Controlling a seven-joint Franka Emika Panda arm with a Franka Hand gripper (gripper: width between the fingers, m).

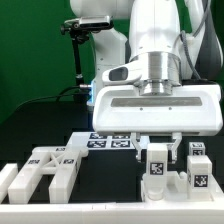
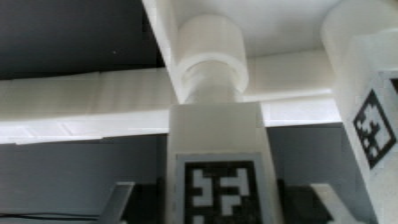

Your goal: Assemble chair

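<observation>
I find the tool (image 1: pixel 158 157) lowered over an upright white chair block (image 1: pixel 157 170). Its fingers (image 2: pixel 326 203) stand either side of the block's tagged face, and I cannot tell whether they bear on it or stand just clear. The block is near the desk (image 1: pixel 100 166) edge closest to the exterior camera, toward that view's right. A second tagged block (image 1: pixel 198 172) stands just beside it. Further chair pieces (image 1: pixel 45 172) lie grouped along the same edge, toward the exterior view's left. The marker board (image 1: pixel 108 142) lies behind them
</observation>
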